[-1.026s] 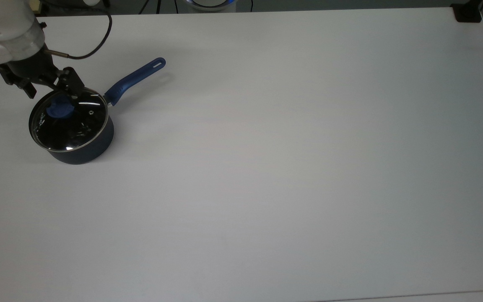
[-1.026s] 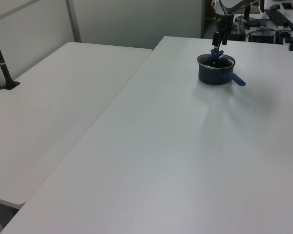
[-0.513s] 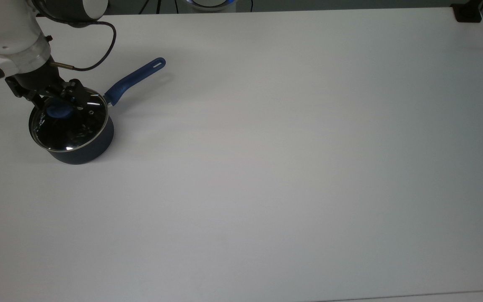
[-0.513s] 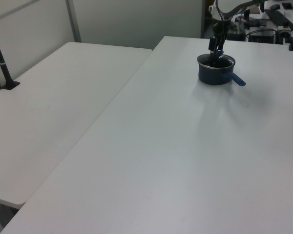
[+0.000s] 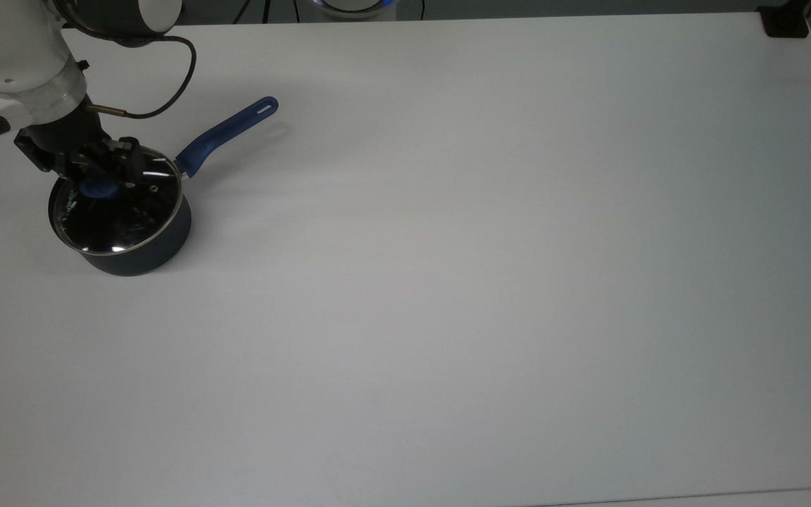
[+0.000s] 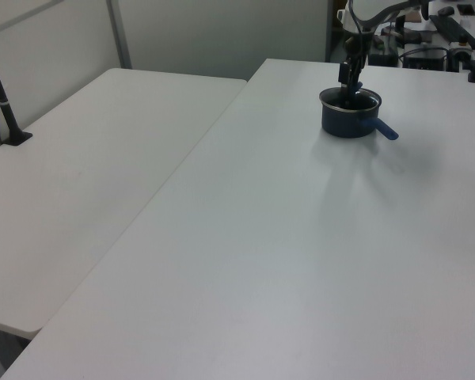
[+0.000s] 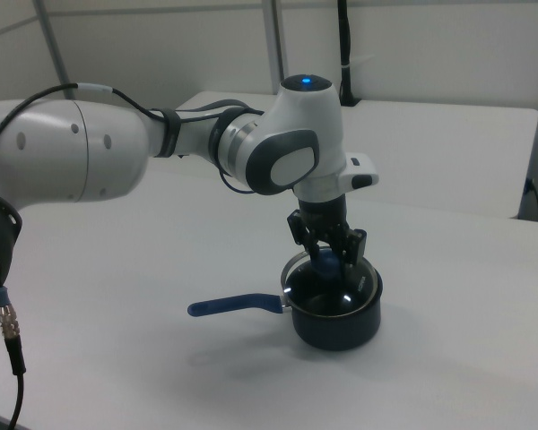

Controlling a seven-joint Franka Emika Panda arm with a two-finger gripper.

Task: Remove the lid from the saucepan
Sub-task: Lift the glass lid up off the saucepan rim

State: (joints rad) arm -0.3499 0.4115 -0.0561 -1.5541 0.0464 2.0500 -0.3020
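Straddling blue knob (image 5: 99, 186) of lid (image 5: 115, 211): gripper (image 5: 98, 171) at upper left of top view, fingers either side of knob; whether merely spread beside it or already pinching, cannot tell. Lid seated on saucepan (image 7: 335, 315), lower centre of right view; handle (image 7: 233, 306) points toward the right view's left. Risks, judged: weak or off-centre pinch lets knob slip on lift; tilted glass lid may catch rim, drag light pan across table (image 5: 490, 282). No readable brand or writing.
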